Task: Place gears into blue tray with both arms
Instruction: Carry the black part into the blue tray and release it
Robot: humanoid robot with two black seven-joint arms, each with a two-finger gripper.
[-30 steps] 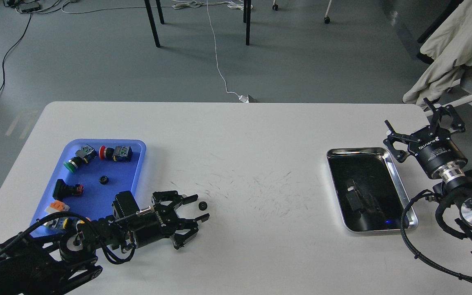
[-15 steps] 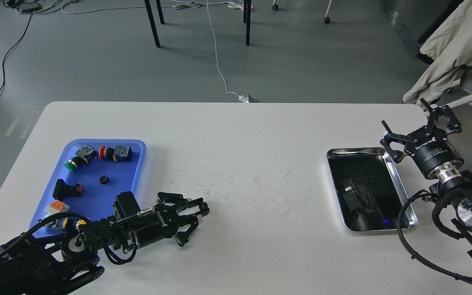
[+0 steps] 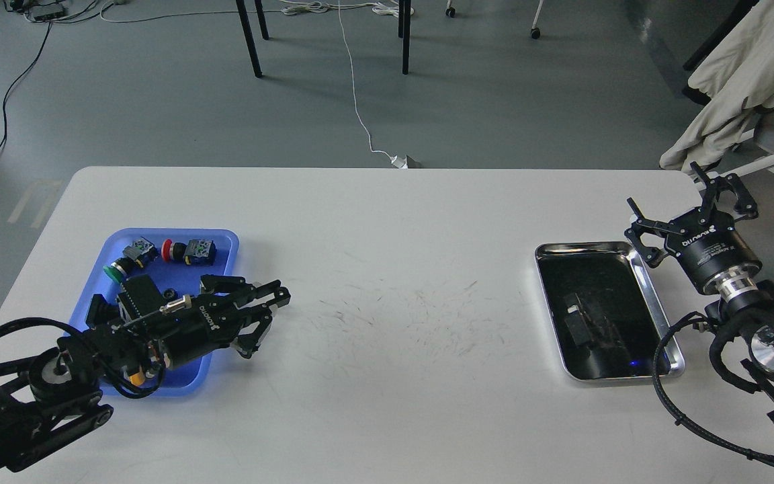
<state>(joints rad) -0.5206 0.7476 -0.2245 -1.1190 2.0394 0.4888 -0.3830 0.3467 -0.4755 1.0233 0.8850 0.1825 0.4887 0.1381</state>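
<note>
The blue tray (image 3: pixel 179 232) lies at the table's left. It holds several push-button switches (image 3: pixel 187 251) and one small black gear (image 3: pixel 170 292), which peeks out just behind my left arm. My left gripper (image 3: pixel 282 296) hovers over the tray's right rim, tips pointing right, with its fingers pressed together. The gear it closed on is hidden between the tips, and none lies on the table there. My right gripper (image 3: pixel 669 188) stands open with nothing in it at the far right, beyond the steel tray.
A shiny steel tray (image 3: pixel 588 247) with a dark part in it lies at the right, close to my right arm. The white table's middle (image 3: pixel 414 316) shows only scuff marks. Chairs, cables and cloth are beyond the table.
My left gripper shut on the gear lying on the table, then lifted and drew back left to the blue tray's right rim. The right gripper has barely moved.
</note>
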